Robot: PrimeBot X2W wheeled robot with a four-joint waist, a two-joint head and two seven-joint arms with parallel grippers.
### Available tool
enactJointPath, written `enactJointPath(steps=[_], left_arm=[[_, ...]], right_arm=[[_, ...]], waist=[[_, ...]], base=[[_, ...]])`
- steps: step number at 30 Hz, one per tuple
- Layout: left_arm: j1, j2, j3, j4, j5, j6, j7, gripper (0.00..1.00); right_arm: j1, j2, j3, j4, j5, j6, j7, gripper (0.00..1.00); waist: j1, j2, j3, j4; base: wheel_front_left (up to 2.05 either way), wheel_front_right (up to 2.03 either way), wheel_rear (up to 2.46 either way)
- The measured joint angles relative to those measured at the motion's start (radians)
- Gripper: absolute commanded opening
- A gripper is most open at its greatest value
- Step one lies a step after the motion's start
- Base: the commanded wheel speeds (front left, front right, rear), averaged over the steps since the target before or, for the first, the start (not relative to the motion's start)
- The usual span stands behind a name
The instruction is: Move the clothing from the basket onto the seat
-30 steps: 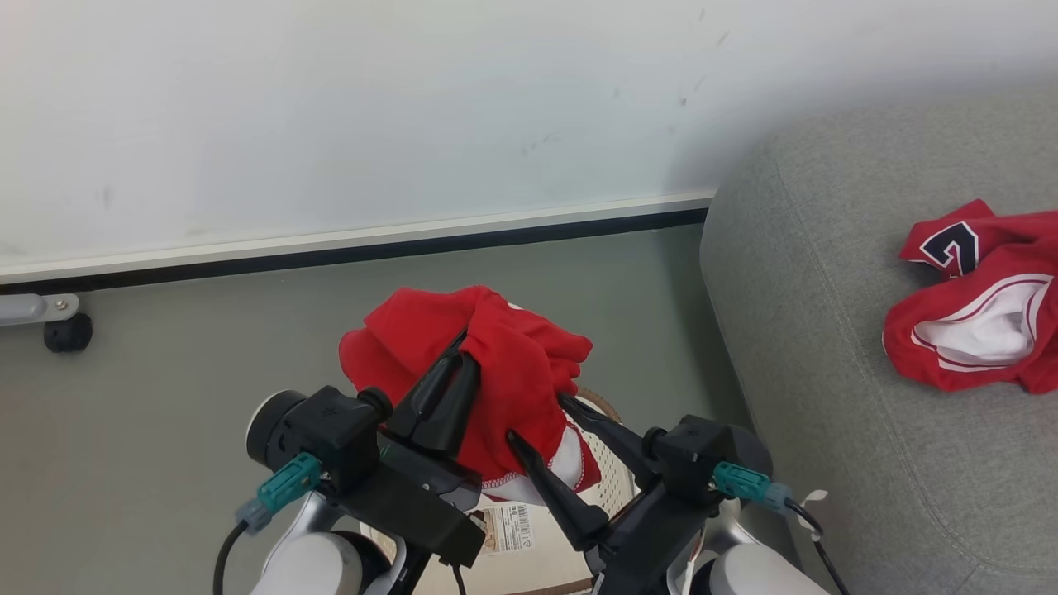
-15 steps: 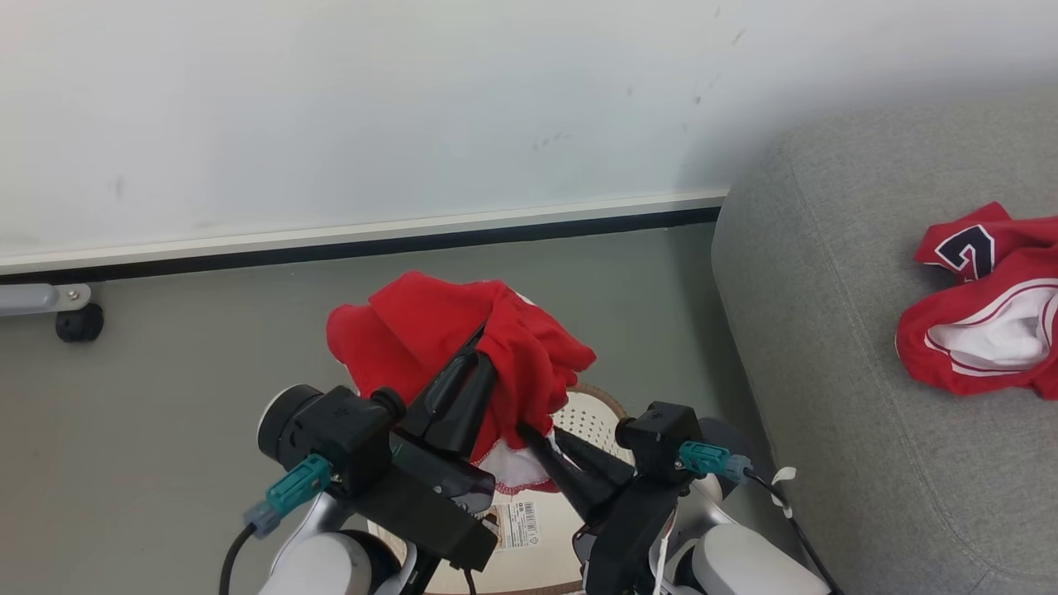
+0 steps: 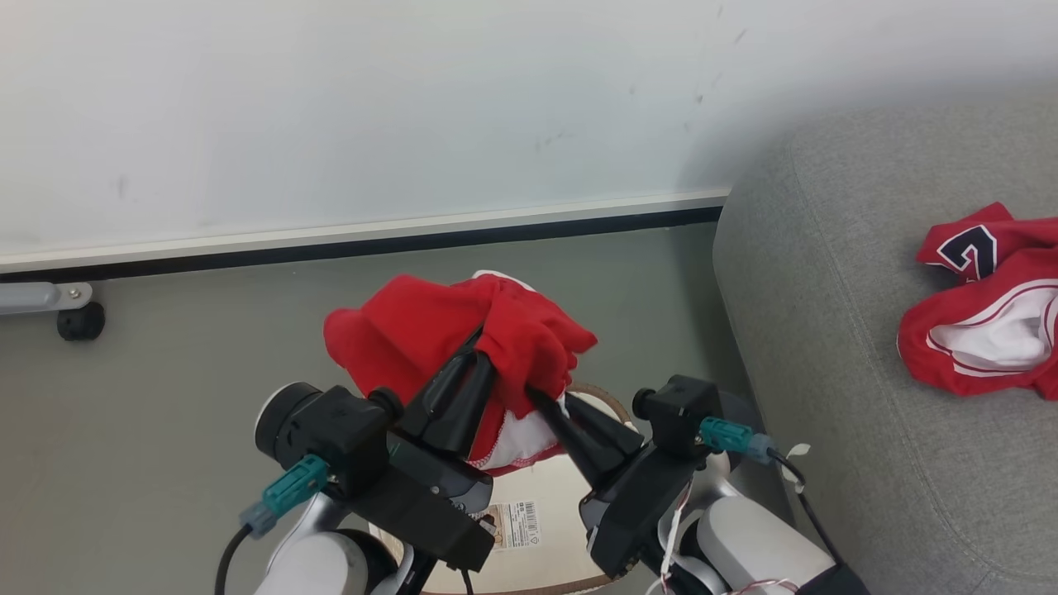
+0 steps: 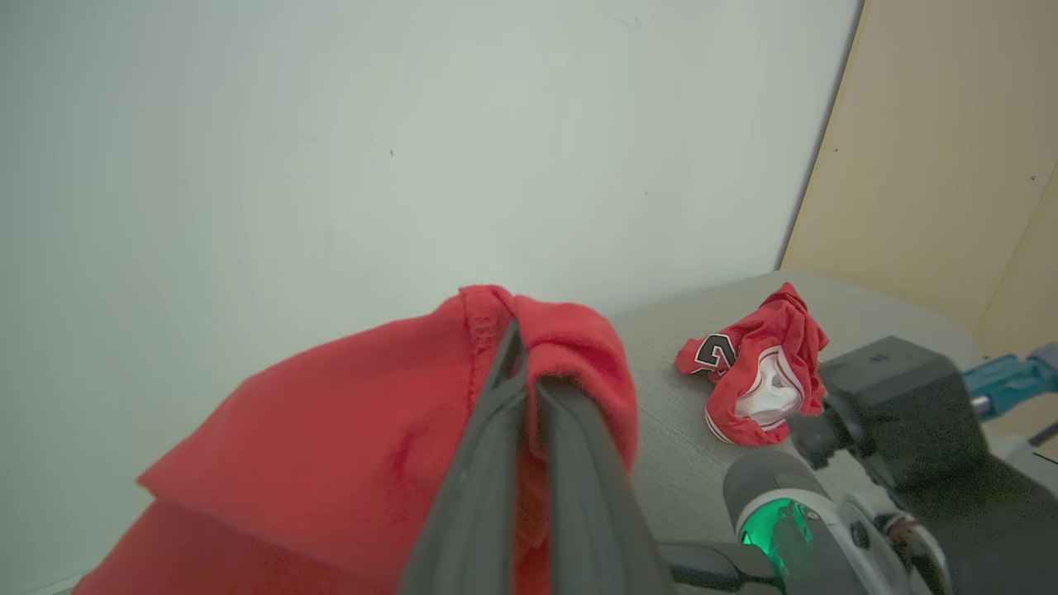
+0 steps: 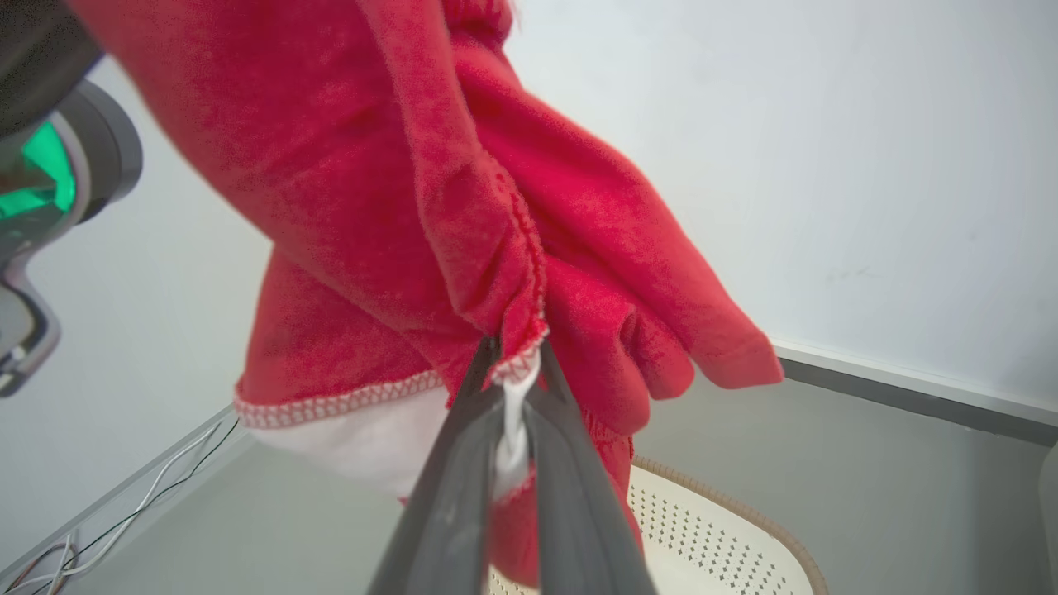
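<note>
A bunched red garment [image 3: 463, 339] with white trim hangs in the air above the cream basket [image 3: 607, 406], held from both sides. My left gripper [image 3: 477, 354] is shut on its upper fold, seen red over the fingers in the left wrist view [image 4: 519, 330]. My right gripper [image 3: 536, 397] is shut on its white-stitched hem [image 5: 514, 355]. A second red garment [image 3: 988, 318] with a dark navy number lies crumpled on the grey seat [image 3: 826, 273] at the right. The basket's perforated wall [image 5: 711, 537] shows below the held cloth.
A white wall with a dark skirting strip [image 3: 372, 248] runs behind. The grey floor [image 3: 165, 413] lies left of the basket. A black caster on a metal leg [image 3: 78, 321] stands at far left. A beige panel [image 4: 942, 149] rises beyond the seat.
My right gripper's fingers, spread a second ago, have closed onto the garment's hem. The left gripper kept its hold and the cloth has lifted slightly. The camera shifted a little.
</note>
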Motion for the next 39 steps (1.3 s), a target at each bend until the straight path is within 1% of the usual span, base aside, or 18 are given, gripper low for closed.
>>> enactJointPath(steps=[1,2,3,4,9,10,14,20,24,35,39], left_arm=[[-0.001,0.002,-0.003,0.0,0.0,0.0,0.005,0.51],[-0.001,0.005,-0.008,0.0,0.0,0.0,0.014,0.8],[-0.001,0.008,-0.015,0.001,-0.005,-0.004,0.019,0.95],[-0.001,0.009,-0.021,0.005,-0.011,-0.012,0.023,1.0],[0.008,0.021,-0.054,0.008,-0.015,-0.018,0.052,1.0],[0.014,0.037,-0.075,0.008,-0.015,-0.025,0.071,1.0],[0.02,0.05,-0.088,0.008,-0.013,-0.026,0.084,1.0],[0.043,0.064,-0.116,0.007,-0.005,-0.027,0.097,1.0],[0.071,0.083,-0.127,-0.001,0.005,-0.027,0.106,1.0],[0.083,0.107,-0.137,-0.026,0.021,-0.026,0.114,1.0],[0.099,0.108,-0.134,-0.031,0.021,-0.023,0.114,1.0]], right_arm=[[-0.006,0.0,-0.004,0.002,0.001,0.0,-0.008,0.0],[-0.01,0.0,-0.009,0.002,0.001,0.0,-0.017,0.0],[-0.012,0.0,-0.013,0.002,0.002,0.0,-0.027,0.0],[-0.016,0.0,-0.015,0.006,0.004,0.001,-0.035,0.0],[-0.028,0.001,-0.03,0.01,0.008,0.005,-0.077,0.0],[-0.029,0.001,-0.042,0.014,0.008,0.006,-0.106,0.0],[-0.031,-0.007,-0.058,0.03,0.008,0.006,-0.131,0.0],[-0.031,-0.026,-0.084,0.044,0.01,0.006,-0.148,0.0],[-0.031,-0.032,-0.098,0.055,0.012,0.004,-0.158,0.0],[-0.031,-0.073,-0.151,0.066,0.019,-0.025,-0.175,0.0],[-0.031,-0.085,-0.169,0.066,0.019,-0.03,-0.18,0.0]], waist=[[0.0,0.0001,-0.002,0.0],[0.0,0.0,-0.003,0.0],[0.0,0.0,-0.004,0.0],[0.0,0.0,-0.006,0.0],[0.0,0.0,-0.017,0.002],[0.0,0.0,-0.023,0.002],[0.0,0.0,-0.028,0.001],[0.0,0.0,-0.033,-0.002],[-0.0001,0.0,-0.032,-0.013],[0.0,0.0,-0.019,-0.064],[0.0,0.0,-0.013,-0.092]], base=[[0.0,0.0,0.0],[0.0,0.0,0.0],[0.0,0.0,0.0],[0.0,0.0,0.0],[0.0,0.0,0.0],[0.0,0.0,0.0],[0.0,0.0,0.0],[0.0,0.0,0.0],[0.0,0.0,0.0],[0.0,0.0,0.0],[0.0,0.0,0.0]])
